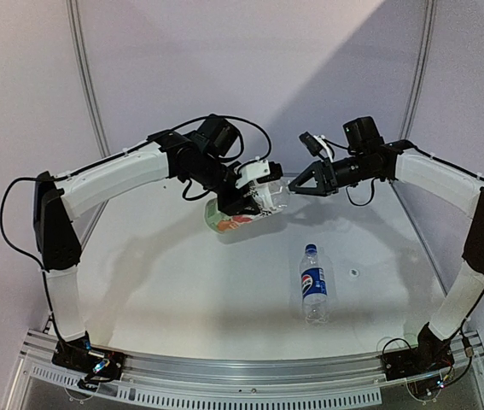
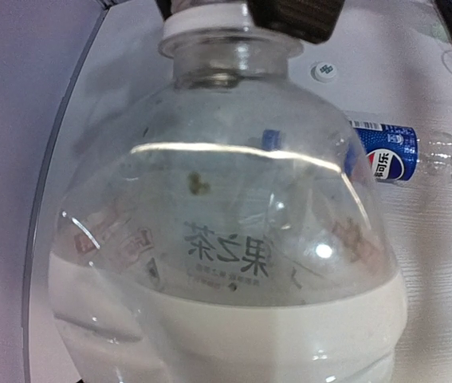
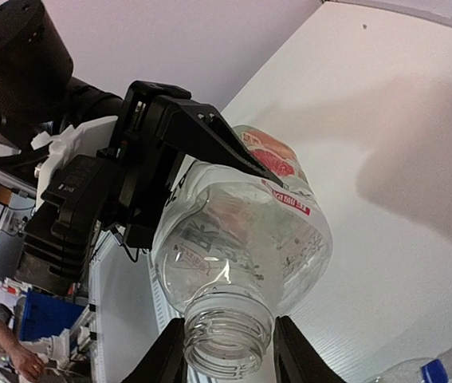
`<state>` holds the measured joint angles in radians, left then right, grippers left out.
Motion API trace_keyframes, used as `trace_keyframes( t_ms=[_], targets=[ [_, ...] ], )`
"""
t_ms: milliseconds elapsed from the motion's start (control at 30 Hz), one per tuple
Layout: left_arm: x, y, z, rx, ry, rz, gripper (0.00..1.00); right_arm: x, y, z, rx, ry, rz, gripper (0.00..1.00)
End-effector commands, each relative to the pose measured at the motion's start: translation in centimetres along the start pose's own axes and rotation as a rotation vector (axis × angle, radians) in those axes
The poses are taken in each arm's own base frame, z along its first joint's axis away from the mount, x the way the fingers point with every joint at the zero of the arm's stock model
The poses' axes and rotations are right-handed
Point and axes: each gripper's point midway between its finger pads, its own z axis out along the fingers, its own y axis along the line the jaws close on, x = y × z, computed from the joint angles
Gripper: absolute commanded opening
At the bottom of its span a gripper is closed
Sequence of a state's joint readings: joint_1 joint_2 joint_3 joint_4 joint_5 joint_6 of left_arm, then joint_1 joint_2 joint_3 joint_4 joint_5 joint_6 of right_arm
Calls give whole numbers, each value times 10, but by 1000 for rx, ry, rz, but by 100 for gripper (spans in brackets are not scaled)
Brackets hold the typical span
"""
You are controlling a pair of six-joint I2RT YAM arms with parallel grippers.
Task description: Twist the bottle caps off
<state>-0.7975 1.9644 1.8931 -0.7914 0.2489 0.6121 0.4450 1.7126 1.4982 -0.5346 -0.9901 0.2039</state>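
**A:** Where's the wide bottle [image 3: 241, 239]?

**B:** Up off the worktop [image 1: 182, 282] and tilted. The left hand [image 1: 259, 198] is clamped round its body, and in the top view the neck points to about 2 o'clock.

**A:** Is its cap on?

**B:** No, the threads are bare. The right hand [image 3: 229, 327] has a finger on either side of the neck. I can't tell whether they're squeezing it.

**A:** And the slim bottle [image 1: 313, 286]?

**B:** It's lying on the worktop at 5 o'clock from the held one, with its blue cap [image 1: 311, 248] on and pointing to 12. The white cap [image 1: 354, 272] sits loose at its 3 o'clock, not touching it.

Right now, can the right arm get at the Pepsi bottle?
Probably yes: the Pepsi bottle lies uncovered on its side of the table, though the right gripper is at the neck of the wide bottle.
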Motion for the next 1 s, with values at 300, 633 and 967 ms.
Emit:
trace_keyframes(
  t_ms=[300,633,967],
  targets=[
    [2,6,12,-22,18,3,48,-1,-2,1,46,1,-65,0],
    [22,8,5,-52,60,-17,99,-3,-22,-47,409,100,-305,0],
    [30,6,5,-63,83,-33,99,-11,-52,-97,715,281,-439,0]
  ],
)
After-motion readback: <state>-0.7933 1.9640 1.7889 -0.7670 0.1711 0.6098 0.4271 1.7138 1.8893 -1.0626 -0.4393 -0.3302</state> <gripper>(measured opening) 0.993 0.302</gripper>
